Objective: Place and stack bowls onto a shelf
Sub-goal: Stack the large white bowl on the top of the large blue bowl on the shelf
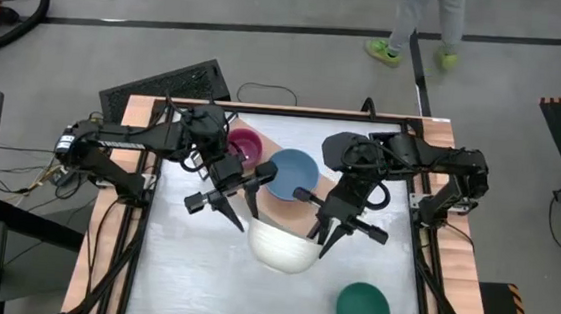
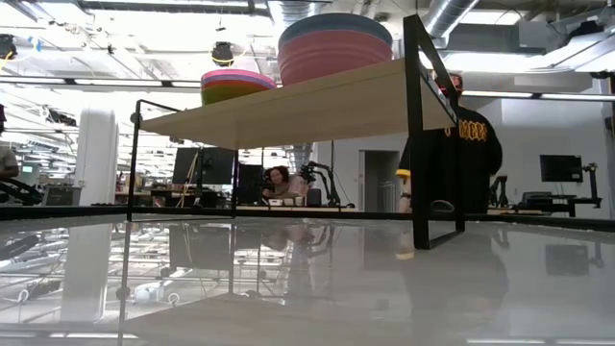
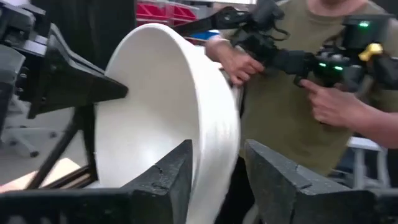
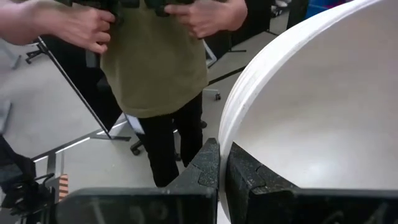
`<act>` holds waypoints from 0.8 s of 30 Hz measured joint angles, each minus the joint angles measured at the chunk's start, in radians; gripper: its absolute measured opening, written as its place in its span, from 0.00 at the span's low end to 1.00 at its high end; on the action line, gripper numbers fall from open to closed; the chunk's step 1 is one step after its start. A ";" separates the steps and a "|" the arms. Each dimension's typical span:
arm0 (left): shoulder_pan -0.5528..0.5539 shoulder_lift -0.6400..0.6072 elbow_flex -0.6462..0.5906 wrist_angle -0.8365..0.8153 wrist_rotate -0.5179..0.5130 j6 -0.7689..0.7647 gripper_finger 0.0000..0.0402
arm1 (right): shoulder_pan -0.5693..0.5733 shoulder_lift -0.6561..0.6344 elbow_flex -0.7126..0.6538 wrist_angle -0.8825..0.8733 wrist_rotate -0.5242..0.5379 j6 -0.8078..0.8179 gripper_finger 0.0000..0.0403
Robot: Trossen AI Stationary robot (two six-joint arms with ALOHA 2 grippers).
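A cream-white bowl (image 1: 282,245) hangs in the air in front of the light-wood shelf (image 2: 317,106), between my two grippers. My right gripper (image 4: 222,168) is shut on its rim, on the bowl's right side (image 1: 322,241). My left gripper (image 3: 217,180) is open at the bowl's left side (image 1: 246,214). One finger stands inside the rim and one outside, and a gap shows beside the outer wall. A magenta bowl stack (image 1: 244,144) and a grey-blue-topped stack (image 1: 289,173) stand on the shelf. A dark green bowl (image 1: 362,309) rests on the table, near right. My right gripper pinches the cream-white bowl's rim (image 4: 227,134) between its two fingers, one finger inside the bowl and one on the outer wall. The bowl is lifted clear of the table and tilted, its hollow turned sideways.
In the low view the shelf carries a lime and magenta stack (image 2: 235,85) and a pink stack with a blue bowl on top (image 2: 334,43). A person (image 4: 155,56) stands close beyond the table, hands on a device. Bare tabletop (image 1: 191,280) lies at near left.
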 joint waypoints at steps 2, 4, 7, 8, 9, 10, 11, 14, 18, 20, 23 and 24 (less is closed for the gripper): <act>0.000 0.000 0.000 0.002 -0.031 0.002 0.30 | -0.009 0.000 0.000 0.001 -0.006 0.000 0.07; 0.000 0.000 0.000 0.001 -0.031 0.002 0.29 | -0.017 0.000 0.000 0.003 -0.026 0.000 0.07; 0.000 0.000 0.000 -0.008 -0.025 0.022 0.29 | -0.031 0.000 0.000 0.014 -0.060 0.002 0.07; 0.000 0.000 0.000 -0.007 -0.014 0.030 0.29 | -0.035 0.000 0.000 0.016 -0.066 0.002 0.07; 0.000 0.000 0.000 -0.006 -0.008 0.033 0.29 | -0.037 0.000 0.000 0.018 -0.072 0.002 0.07; 0.000 0.000 0.000 -0.006 -0.008 0.033 0.28 | -0.041 0.000 0.000 0.018 -0.080 0.002 0.07; 0.000 0.000 0.000 -0.006 -0.008 0.033 0.27 | -0.041 0.000 0.000 0.017 -0.083 0.002 0.07; 0.000 0.000 0.000 -0.002 -0.009 0.036 0.19 | -0.041 0.000 0.000 0.021 -0.083 0.002 0.07; -0.001 0.000 0.000 -0.002 0.016 0.084 0.05 | -0.042 0.000 0.000 0.024 -0.083 0.001 0.07; -0.002 0.000 0.000 0.003 0.027 0.087 0.03 | -0.043 0.000 0.000 0.031 -0.083 0.001 0.07; -0.001 -0.001 0.000 0.017 0.040 0.077 0.03 | -0.042 0.000 0.000 0.071 -0.076 0.070 0.12; -0.002 -0.001 0.000 0.017 0.040 0.077 0.03 | -0.045 0.000 0.000 0.089 -0.069 0.122 0.15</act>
